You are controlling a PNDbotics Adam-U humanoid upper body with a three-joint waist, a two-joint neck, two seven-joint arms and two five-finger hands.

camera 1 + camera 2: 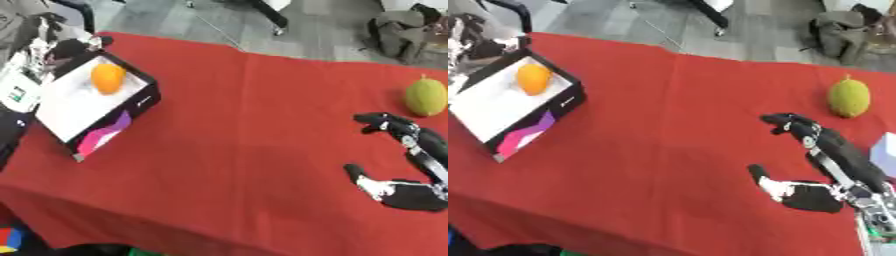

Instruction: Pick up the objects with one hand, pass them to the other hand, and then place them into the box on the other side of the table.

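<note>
Desk (254,150), red cloth, grey floor beyond. Lower right: my right hand (815,192), fingers spread, empty. Above it, right edge: yellow-green fruit (849,97), not yet picked up. Upper left: box (61,107) containing one orange fruit (108,78), delivered. Left hand at upper left edge.

Grey floor (324,30) along the top of the frame beyond a red-covered bench (245,150); dark bag (842,32) upper right; chair leg (271,17) top centre.
</note>
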